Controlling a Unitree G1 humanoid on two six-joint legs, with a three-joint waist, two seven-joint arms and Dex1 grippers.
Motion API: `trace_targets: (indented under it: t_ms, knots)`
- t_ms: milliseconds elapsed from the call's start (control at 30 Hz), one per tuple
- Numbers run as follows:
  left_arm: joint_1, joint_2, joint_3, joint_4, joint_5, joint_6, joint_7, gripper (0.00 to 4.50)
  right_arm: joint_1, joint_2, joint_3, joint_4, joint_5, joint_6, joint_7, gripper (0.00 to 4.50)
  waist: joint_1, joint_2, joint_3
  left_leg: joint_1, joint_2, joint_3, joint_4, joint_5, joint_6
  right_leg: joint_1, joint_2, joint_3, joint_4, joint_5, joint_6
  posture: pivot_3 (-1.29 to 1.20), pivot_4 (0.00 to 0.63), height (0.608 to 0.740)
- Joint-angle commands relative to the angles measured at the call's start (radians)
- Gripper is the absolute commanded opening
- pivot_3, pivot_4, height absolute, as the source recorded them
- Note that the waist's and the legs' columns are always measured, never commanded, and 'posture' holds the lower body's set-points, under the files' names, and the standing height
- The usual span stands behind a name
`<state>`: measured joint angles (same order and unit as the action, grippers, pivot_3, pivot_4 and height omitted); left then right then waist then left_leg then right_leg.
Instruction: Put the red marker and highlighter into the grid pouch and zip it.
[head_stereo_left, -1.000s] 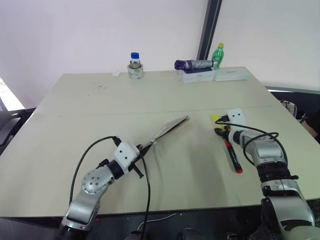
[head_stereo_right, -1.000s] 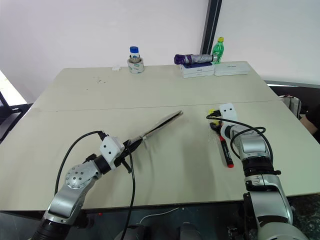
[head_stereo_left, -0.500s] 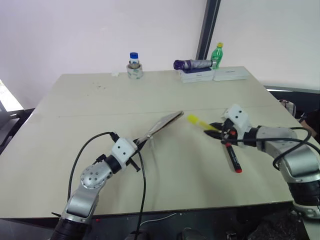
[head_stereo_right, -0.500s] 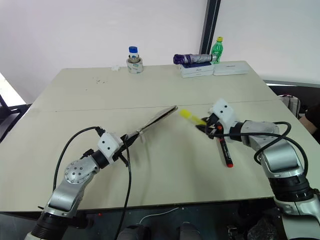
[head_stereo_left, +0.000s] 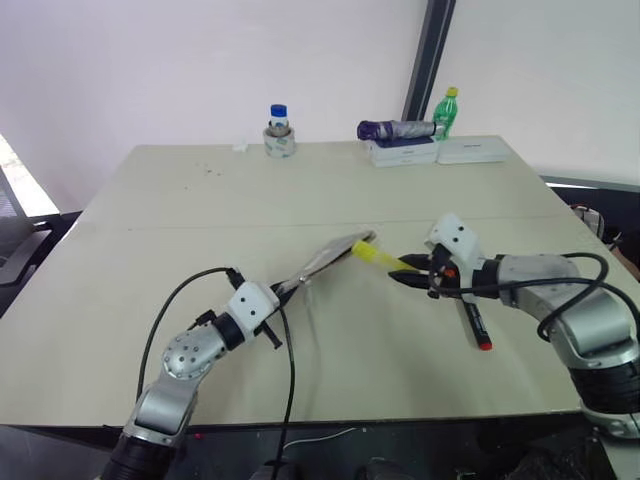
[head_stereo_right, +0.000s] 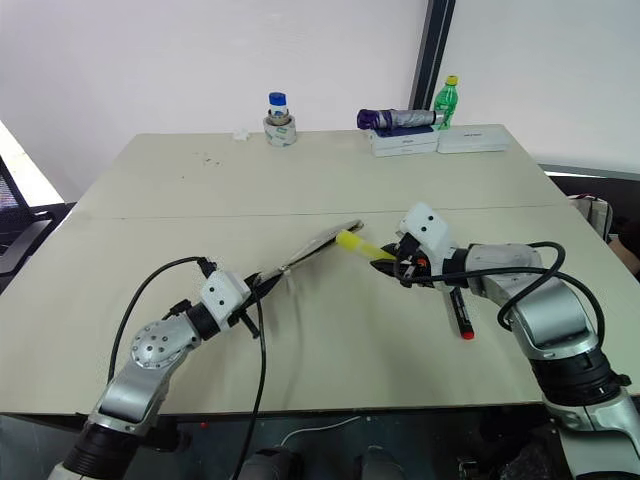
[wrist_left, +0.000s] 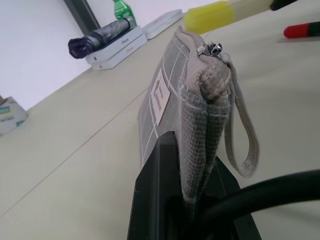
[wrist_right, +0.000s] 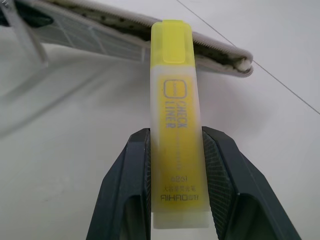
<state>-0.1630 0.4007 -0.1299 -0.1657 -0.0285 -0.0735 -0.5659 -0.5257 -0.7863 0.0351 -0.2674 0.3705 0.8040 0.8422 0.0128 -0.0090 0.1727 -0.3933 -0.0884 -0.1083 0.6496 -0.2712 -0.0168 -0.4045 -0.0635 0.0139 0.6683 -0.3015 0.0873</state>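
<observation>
My left gripper (head_stereo_left: 283, 292) is shut on the near end of the grid pouch (head_stereo_left: 335, 255), holding it edge-on and slanting up off the table. In the left wrist view the pouch (wrist_left: 180, 90) shows its white label, zipper pull and wrist strap. My right gripper (head_stereo_left: 410, 275) is shut on the yellow highlighter (head_stereo_left: 375, 255), whose cap points at the pouch's far end. In the right wrist view the highlighter (wrist_right: 175, 125) sits between the pads, its cap right at the pouch's zipper edge (wrist_right: 100, 35). The red marker (head_stereo_left: 476, 325) lies on the table under my right forearm.
At the table's far edge stand a blue-capped bottle inside a tape roll (head_stereo_left: 279, 132), a folded purple umbrella (head_stereo_left: 395, 129) on white boxes (head_stereo_left: 470, 150), and a green bottle (head_stereo_left: 447, 108). A seam (head_stereo_left: 200, 224) crosses the tabletop.
My right gripper has lifted the highlighter from beside the red marker and carried it left to the pouch's far end. The left gripper still holds the pouch in place.
</observation>
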Motion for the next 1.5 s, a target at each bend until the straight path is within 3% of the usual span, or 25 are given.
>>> trace_targets:
  t_ms: [33, 500, 867, 1167, 1400, 1500]
  knots:
    - [0.0, 0.012, 0.001, -0.038, 0.012, -0.034, -0.004, 0.0, -0.027, -0.001, 0.001, -0.008, 0.003, 0.002, 0.003, 0.87, 0.0, 0.0, 0.0, 0.0, 0.0, 0.0, 0.0, 0.0, 0.0, 0.0, 0.0, 0.0, 0.0, 0.0, 0.0, 0.0, 0.15, 0.74]
    - [-0.012, 0.018, 0.001, -0.031, 0.004, -0.045, -0.015, 0.0, -0.006, -0.026, 0.025, -0.016, -0.019, -0.007, 0.016, 0.87, 0.0, 0.0, 0.0, 0.0, 0.0, 0.0, 0.0, 0.0, 0.0, 0.0, 0.0, 0.0, 0.0, 0.0, 0.0, 0.0, 0.15, 0.74]
    - [-0.077, 0.128, -0.064, 0.029, 0.079, -0.195, -0.136, 0.0, -0.039, -0.109, 0.203, -0.107, -0.122, -0.105, 0.146, 0.87, 0.0, 0.0, 0.0, 0.0, 0.0, 0.0, 0.0, 0.0, 0.0, 0.0, 0.0, 0.0, 0.0, 0.0, 0.0, 0.0, 0.15, 0.74]
    - [-0.102, 0.153, -0.103, 0.043, 0.052, -0.242, -0.235, 0.0, -0.126, -0.019, 0.283, -0.122, -0.16, -0.15, 0.179, 0.87, -0.001, 0.0, 0.0, 0.0, 0.0, 0.0, -0.001, 0.0, 0.0, 0.0, 0.0, 0.0, -0.001, 0.0, 0.0, 0.0, 0.15, 0.74]
    - [-0.063, 0.098, -0.052, 0.014, -0.017, -0.12, -0.192, 0.0, -0.126, -0.035, 0.175, -0.114, -0.134, -0.127, 0.169, 4.31, 0.0, 0.0, 0.0, -0.001, 0.0, 0.0, 0.0, 0.0, 0.0, 0.0, 0.0, 0.0, -0.001, 0.0, 0.0, 0.0, 0.15, 0.74]
    - [-0.058, 0.065, -0.023, 0.002, -0.047, -0.044, -0.146, 0.0, -0.11, -0.067, 0.079, -0.113, -0.085, -0.1, 0.182, 4.31, 0.001, 0.0, 0.0, -0.001, 0.0, 0.0, 0.0, 0.0, 0.0, 0.0, 0.0, 0.0, -0.001, 0.0, 0.0, 0.0, 0.15, 0.74]
